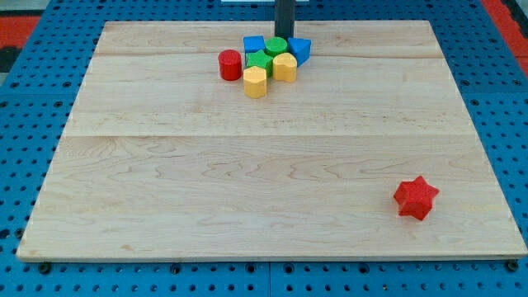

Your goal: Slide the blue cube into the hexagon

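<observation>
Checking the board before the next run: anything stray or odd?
One outlier: the red star sits alone near the view's bottom right, far from the cluster at the top, where my tip stands just behind the green cylinder between two blue blocks. Nothing looks damaged.

Wooden board on blue pegboard. Cluster near the view's top centre: red cylinder, yellow hexagon, yellow block, green star, green cylinder, blue cube, blue block. Red star alone, lower right.
</observation>
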`<act>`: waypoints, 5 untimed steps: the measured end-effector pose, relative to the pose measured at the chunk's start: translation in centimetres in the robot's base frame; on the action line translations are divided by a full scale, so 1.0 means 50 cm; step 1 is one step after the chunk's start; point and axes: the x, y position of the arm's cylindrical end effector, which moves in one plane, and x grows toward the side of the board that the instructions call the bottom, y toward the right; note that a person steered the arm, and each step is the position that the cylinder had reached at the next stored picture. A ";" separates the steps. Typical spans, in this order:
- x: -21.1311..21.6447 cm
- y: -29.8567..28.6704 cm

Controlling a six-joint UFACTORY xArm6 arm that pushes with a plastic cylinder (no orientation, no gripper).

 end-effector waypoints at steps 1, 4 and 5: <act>0.002 0.000; -0.054 0.195; -0.014 0.167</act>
